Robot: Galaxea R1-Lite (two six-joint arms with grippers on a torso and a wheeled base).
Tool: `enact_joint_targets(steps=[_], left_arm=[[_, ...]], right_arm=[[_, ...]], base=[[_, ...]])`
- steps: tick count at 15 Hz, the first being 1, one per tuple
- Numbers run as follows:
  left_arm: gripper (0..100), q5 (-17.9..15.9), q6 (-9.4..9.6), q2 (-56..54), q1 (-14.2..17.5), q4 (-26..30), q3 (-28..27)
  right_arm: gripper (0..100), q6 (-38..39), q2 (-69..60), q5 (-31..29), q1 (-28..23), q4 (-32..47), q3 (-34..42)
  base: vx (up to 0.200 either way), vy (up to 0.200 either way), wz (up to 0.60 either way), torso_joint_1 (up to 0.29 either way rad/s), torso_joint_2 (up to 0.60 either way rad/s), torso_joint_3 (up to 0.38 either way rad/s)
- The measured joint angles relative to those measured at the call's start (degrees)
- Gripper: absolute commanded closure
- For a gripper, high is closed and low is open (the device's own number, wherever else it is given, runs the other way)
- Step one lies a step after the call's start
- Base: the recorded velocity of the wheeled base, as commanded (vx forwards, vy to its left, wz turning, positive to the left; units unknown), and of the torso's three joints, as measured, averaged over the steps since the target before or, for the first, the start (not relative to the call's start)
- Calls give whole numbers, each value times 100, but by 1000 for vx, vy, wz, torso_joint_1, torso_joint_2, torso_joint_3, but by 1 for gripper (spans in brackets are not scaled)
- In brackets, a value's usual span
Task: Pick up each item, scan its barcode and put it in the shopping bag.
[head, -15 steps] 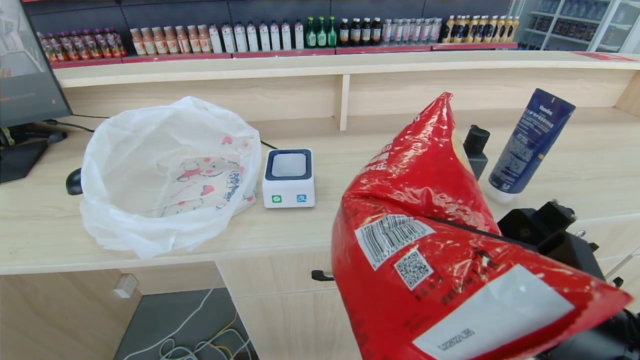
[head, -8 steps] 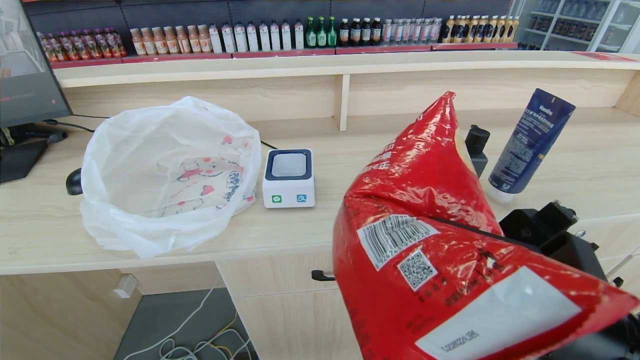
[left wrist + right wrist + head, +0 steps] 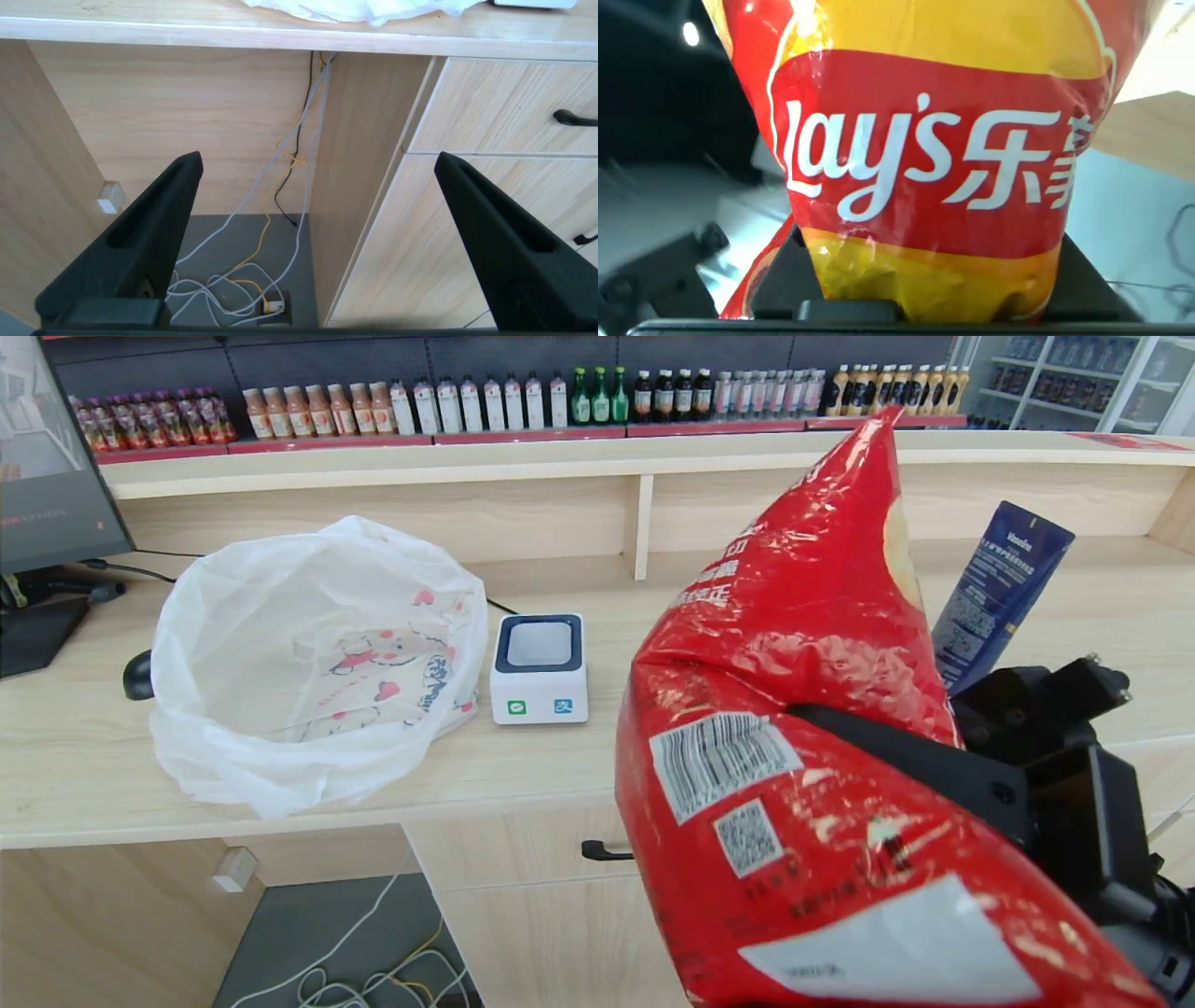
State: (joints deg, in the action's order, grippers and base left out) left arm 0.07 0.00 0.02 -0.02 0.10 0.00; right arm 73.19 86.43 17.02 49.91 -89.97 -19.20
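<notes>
Head view: right claw (image 3: 822, 723) clamps chip bag (image 3: 803, 616); left claw (image 3: 318, 233) wide; shopping bag (image 3: 233, 737) open.

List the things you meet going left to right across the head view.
From the left: dark monitor → black mouse → white plastic shopping bag → white box-shaped barcode scanner → red crisp bag → dark blue tube.

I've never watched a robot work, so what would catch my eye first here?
The big red chip bag, gripped in the right pincer and held up near the head camera, its barcode label showing. To its left on the counter sit a small white scanner and an open white shopping bag; a blue tube shows behind the chip bag.
</notes>
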Motion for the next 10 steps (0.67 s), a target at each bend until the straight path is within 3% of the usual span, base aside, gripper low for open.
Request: enact_joint_targets(steps=[4, 6, 8, 10], left_arm=[[0, 0, 0, 0, 0, 0, 0], [0, 0, 0, 0, 0, -2, 0], [0, 0, 0, 0, -2, 0, 0], [0, 0, 0, 0, -2, 0, 0]], right_arm=[[100, -1821, 26, 997, -129, 5, 149], [100, -2677, 37, 1087, -230, 187, 230], [100, -4085, 80, 1073, -258, 307, 302], [100, -4977, 180, 819, -262, 361, 339]], base=[[0, 0, 0, 0, 0, 0], [0, 0, 0, 0, 0, 0], [0, 0, 0, 0, 0, 0], [0, 0, 0, 0, 0, 0]])
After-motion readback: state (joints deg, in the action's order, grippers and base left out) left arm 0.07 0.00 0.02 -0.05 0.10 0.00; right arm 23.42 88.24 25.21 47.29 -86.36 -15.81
